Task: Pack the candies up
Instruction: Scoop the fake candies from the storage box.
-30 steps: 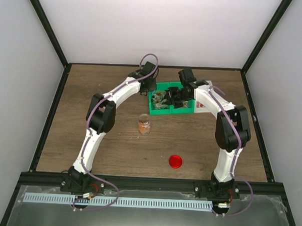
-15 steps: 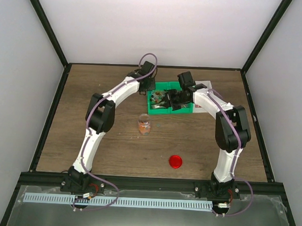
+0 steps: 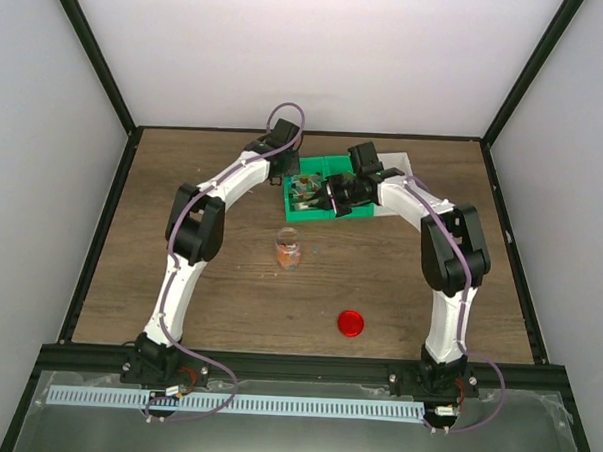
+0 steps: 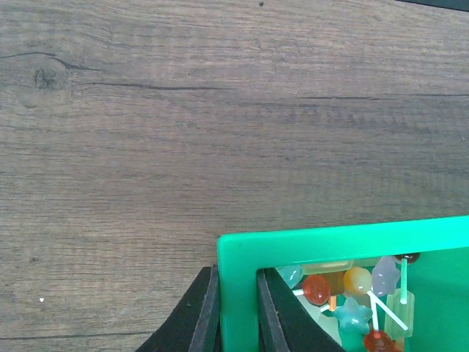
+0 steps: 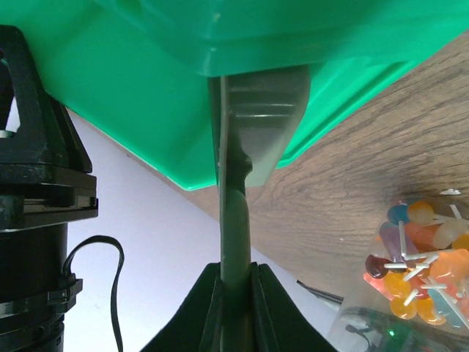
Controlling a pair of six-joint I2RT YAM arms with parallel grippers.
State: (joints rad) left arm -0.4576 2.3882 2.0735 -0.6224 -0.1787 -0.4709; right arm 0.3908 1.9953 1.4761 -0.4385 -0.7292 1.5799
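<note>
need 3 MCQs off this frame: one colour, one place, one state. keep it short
1. What colour is the tray?
A. blue
B. green
C. white

2. Where is the red lid?
A. on the bare table, apart from the jar
B. on the jar
C. in the tray

3. The left gripper is:
A. open over the table
B. shut on the jar
C. shut on the tray's wall

1 B: both wrist views show bright green plastic.
2 A: the top view shows it lying alone on the wood, nearer the arm bases than the jar.
3 C: the left wrist view shows one finger on each side of the green wall.
</note>
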